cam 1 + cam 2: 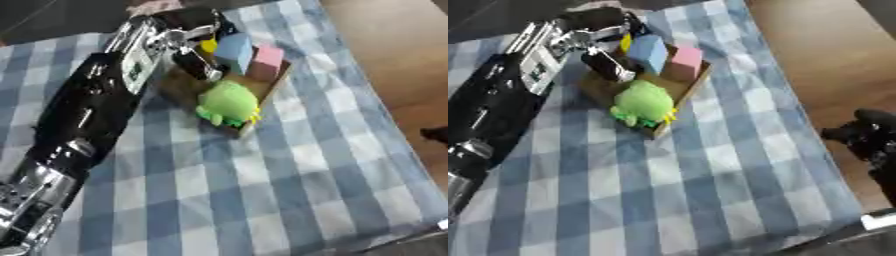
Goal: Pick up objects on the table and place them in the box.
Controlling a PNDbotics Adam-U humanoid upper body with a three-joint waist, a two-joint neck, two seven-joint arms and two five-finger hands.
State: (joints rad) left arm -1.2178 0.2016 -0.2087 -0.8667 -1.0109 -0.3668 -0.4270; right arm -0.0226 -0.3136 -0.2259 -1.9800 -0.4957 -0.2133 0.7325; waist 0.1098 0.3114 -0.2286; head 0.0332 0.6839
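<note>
- Left arm (87,115): spans the table's left side, its label unreadable.
- Left hand (610,65): inside the box (684,92), beside a yellow piece (208,46); whether its fingers are together or apart cannot be told.
- Box contents: green toy (229,102), blue block (234,50), pink block (267,61).
- Checked tablecloth (289,190): open toward near and right edges.
- Right hand (868,137): beyond the table's right edge, finger state unclear.

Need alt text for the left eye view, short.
The robot's left hand reaches into a shallow brown box on a blue-and-white checked tablecloth. The box holds a green plush toy, a blue block, a pink block and something yellow.
</note>
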